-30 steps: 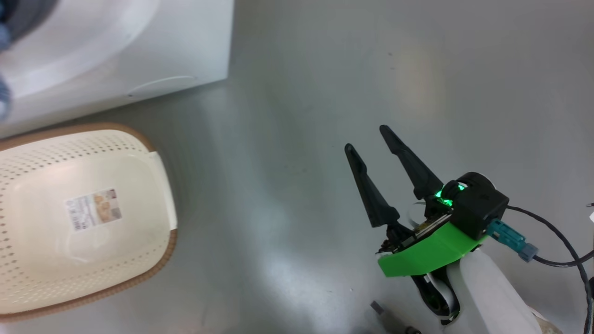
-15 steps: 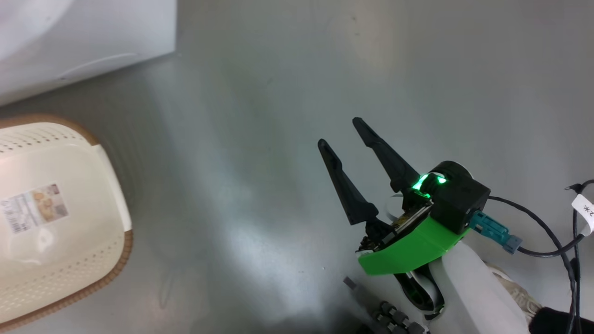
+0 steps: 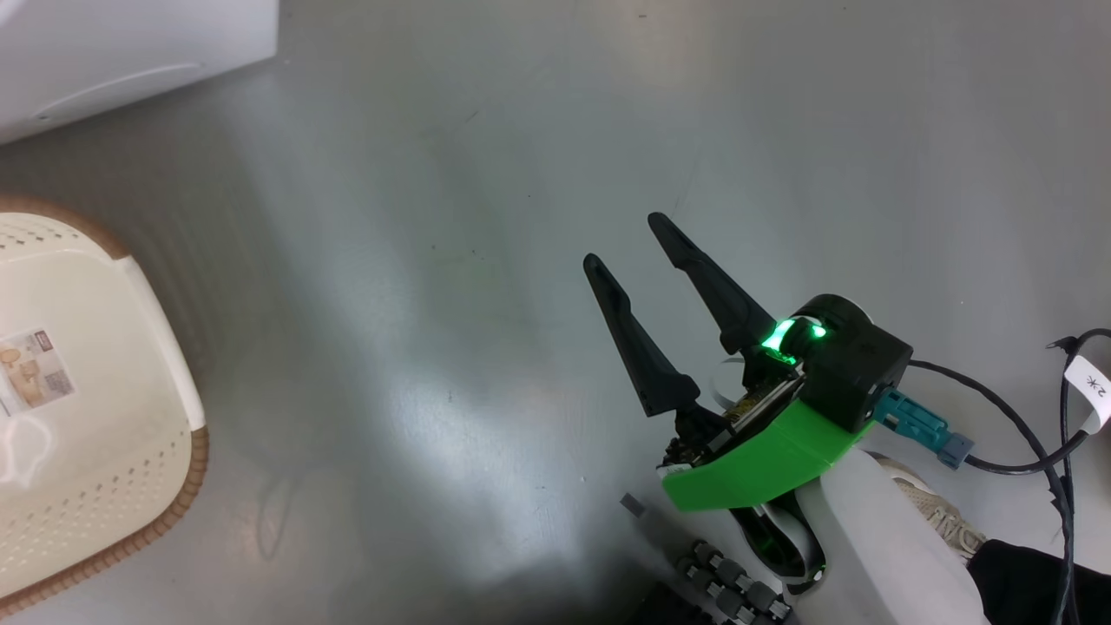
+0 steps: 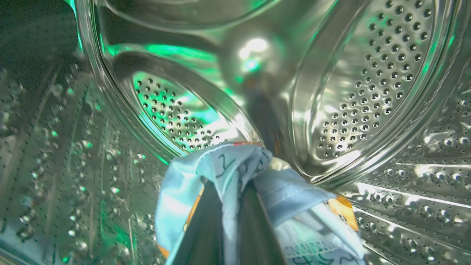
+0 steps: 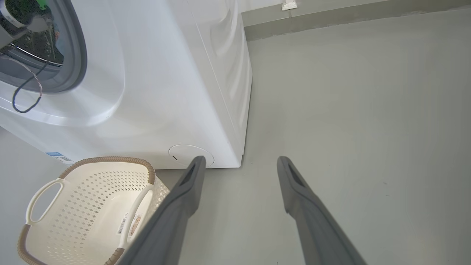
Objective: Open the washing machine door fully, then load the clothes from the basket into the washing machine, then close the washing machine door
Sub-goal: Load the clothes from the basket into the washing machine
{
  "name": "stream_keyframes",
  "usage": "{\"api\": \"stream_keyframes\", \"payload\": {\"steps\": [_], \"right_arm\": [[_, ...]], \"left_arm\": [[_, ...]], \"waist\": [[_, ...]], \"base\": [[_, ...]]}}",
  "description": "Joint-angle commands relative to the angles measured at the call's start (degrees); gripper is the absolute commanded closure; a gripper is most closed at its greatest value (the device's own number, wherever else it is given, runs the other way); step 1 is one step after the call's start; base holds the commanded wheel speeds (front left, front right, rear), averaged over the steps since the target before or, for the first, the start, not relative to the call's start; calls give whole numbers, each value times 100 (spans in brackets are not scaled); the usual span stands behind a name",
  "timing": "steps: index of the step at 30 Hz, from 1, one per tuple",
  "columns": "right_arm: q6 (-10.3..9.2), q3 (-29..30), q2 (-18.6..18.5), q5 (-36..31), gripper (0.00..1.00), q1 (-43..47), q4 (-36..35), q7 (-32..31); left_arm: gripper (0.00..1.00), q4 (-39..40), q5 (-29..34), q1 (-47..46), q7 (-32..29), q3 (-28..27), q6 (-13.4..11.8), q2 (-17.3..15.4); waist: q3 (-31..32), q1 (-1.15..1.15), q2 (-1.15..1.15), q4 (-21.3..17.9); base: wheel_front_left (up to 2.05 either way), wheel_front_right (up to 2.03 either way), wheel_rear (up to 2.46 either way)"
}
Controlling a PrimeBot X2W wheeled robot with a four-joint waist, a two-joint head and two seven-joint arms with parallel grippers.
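Observation:
Inside the steel perforated drum (image 4: 368, 73) of the washing machine (image 5: 176, 73), my left gripper (image 4: 232, 186) is shut on a piece of the clothes (image 4: 294, 195), light-blue fabric with orange print that drapes over both fingers. My right gripper (image 3: 625, 239) hangs open over the bare grey floor, right of the machine's corner (image 3: 130, 52); its fingers (image 5: 184, 191) hold nothing. The basket (image 3: 165, 521) stands on the floor before the machine, and only a label lies on its floor (image 5: 92, 191). The washing machine door is out of view.
A grey rubber ring (image 5: 79, 48) frames the drum opening, with my left arm's cable hanging out of it. A person's shoe (image 3: 942, 521) and black cables (image 3: 1041, 434) lie at the lower right. Grey floor stretches to a wall skirting (image 5: 331, 18).
The head camera has swung to the right, so basket and machine sit further left in the picture. The right gripper stays open with nothing in it.

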State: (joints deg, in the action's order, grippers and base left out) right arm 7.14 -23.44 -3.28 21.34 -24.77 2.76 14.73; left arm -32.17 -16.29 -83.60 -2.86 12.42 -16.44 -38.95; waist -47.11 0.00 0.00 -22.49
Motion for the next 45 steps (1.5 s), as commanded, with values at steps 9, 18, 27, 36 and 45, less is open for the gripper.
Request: {"api": "stream_keyframes", "payload": {"steps": [9, 18, 27, 36, 45], "right_arm": [[35, -56, 12, 8, 0, 104, -72, 27], [35, 60, -45, -38, 0, 108, -71, 27], [35, 340, -123, -181, 0, 272, -112, 27], [35, 747, -193, -365, 0, 563, -144, 27], [35, 1020, -248, -567, 0, 925, -106, 27]], "left_arm": [[0, -27, -401, 103, -264, -85, 230, -13], [0, -53, -627, 341, -217, -52, 397, 116], [0, 91, -1003, 1397, 421, -224, 484, 315], [0, 861, -1281, 2895, 1025, -424, 346, 493], [0, 2337, -1397, 5012, 1501, -611, -163, 796]], "waist": [[0, 0, 0, 132], [180, 0, 0, 299], [629, 0, 0, 619], [1163, 0, 0, 944], [1873, 0, 0, 1211]], "base": [[0, 0, 0], [0, 0, 0], [0, 0, 0], [0, 0, 0], [0, 0, 0]]}}
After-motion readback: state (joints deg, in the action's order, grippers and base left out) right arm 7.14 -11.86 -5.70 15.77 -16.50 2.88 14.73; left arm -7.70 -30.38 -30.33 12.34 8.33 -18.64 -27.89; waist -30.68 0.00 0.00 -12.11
